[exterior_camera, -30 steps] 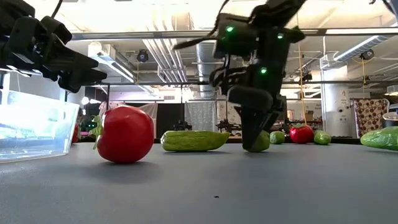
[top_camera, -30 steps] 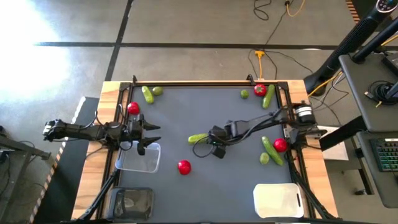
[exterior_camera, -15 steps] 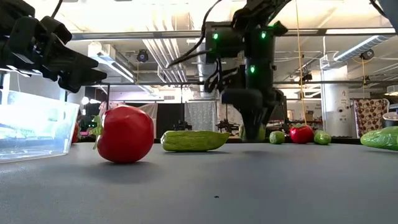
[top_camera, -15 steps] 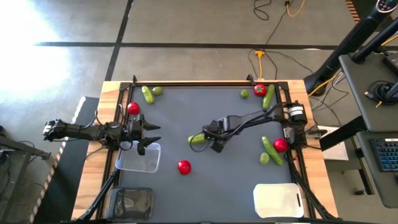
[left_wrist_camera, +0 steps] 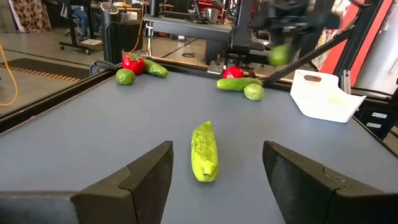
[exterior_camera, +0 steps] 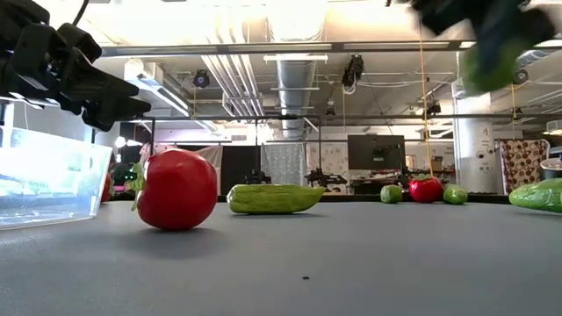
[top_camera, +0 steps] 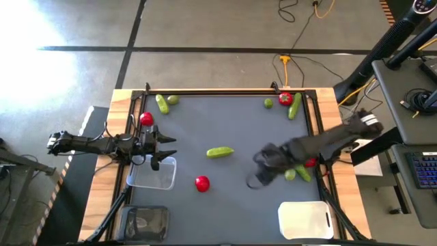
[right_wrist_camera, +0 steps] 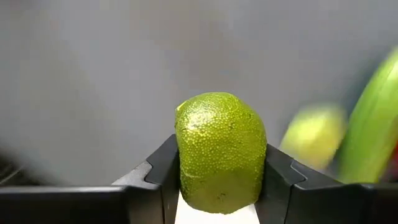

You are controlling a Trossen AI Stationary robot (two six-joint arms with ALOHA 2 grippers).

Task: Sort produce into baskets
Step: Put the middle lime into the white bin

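Room: a big workshop with pipes and lights on the ceiling, seen past the counter in the low view.
Counter point(top_camera: 232, 130): dark grey top with a wood edge.
Right claw point(top_camera: 258, 179): up in the air over the counter, blurry, between the middle and the right side. It is pinching a lime point(right_wrist_camera: 219, 152) between its two fingers point(right_wrist_camera: 160, 174). The lime fills the gap from side to side.
Near the right claw: a cucumber point(top_camera: 298, 166), another lime point(top_camera: 290, 174) and a tomato point(top_camera: 309, 161) lie close together by the right edge.
White basket point(top_camera: 305, 220): at the front right corner, near the right claw.
Middle: one cucumber point(top_camera: 220, 152) lies alone on its side. A tomato point(top_camera: 202, 183) sits a little in front of it.
Left claw point(top_camera: 164, 149): at the left side, over the back edge of the clear basket point(top_camera: 151, 173). Its fingers point(left_wrist_camera: 146, 180) are spread apart with nothing between them.
Dark basket point(top_camera: 145, 222): at the front left corner.
Back left: a tomato point(top_camera: 147, 119), a cucumber point(top_camera: 162, 104) and a lime point(top_camera: 173, 100).
Back right: a lime point(top_camera: 269, 103), a tomato point(top_camera: 285, 99) and a cucumber point(top_camera: 295, 107) just beside it.
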